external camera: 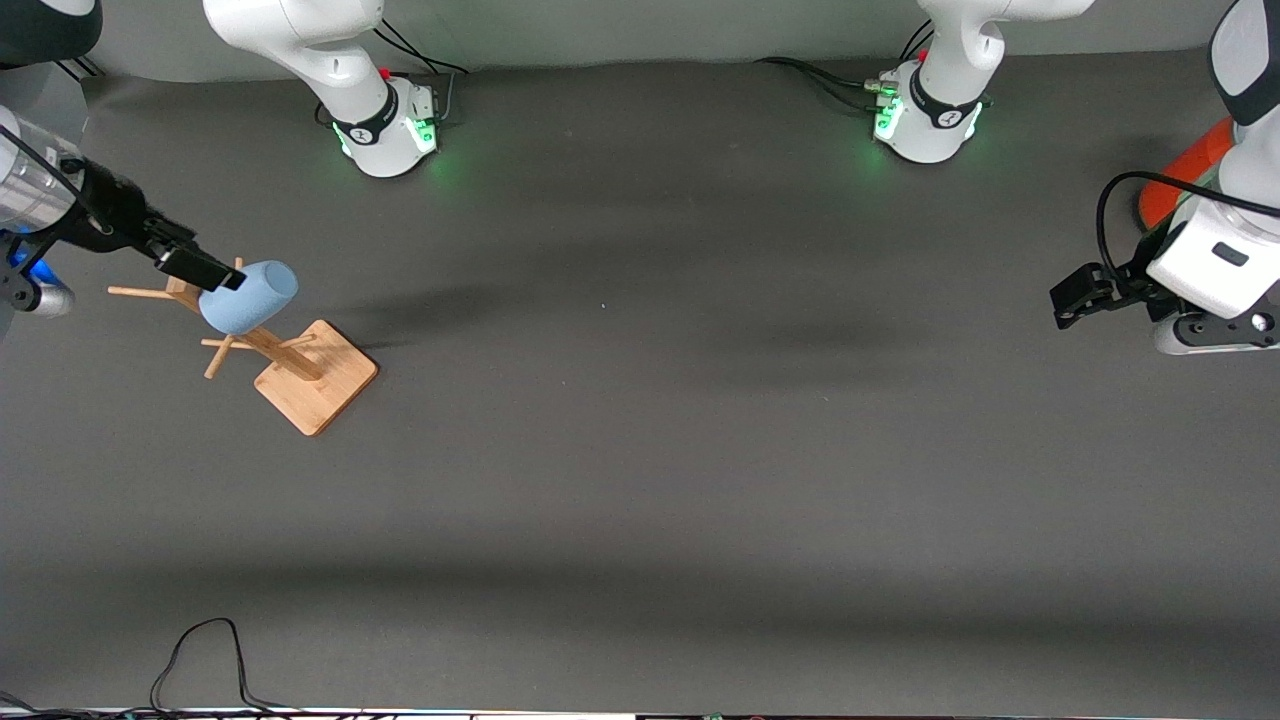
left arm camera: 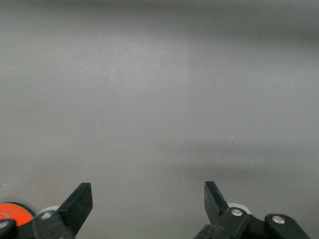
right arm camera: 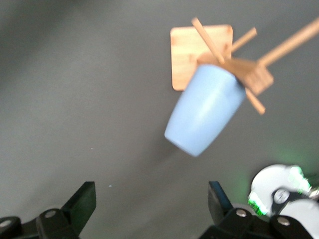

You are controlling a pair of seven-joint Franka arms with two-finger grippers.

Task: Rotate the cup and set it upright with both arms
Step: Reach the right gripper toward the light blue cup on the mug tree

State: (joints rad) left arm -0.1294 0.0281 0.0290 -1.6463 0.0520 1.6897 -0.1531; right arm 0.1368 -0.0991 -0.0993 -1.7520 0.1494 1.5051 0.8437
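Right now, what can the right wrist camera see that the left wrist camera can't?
Only the right wrist view shows the pale-blue cup hung on a peg of the wooden rack, with the rack's square base on the table, and a green-lit arm base. The right gripper is open, short of the cup. Only the left wrist view shows a bit of the orange can, beside the open left gripper, which waits. Both show the dark grey table and two black fingers spread apart.

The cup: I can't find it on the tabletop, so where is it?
The cup hangs on a peg of the wooden rack at the right arm's end of the table, with the open right gripper beside it.
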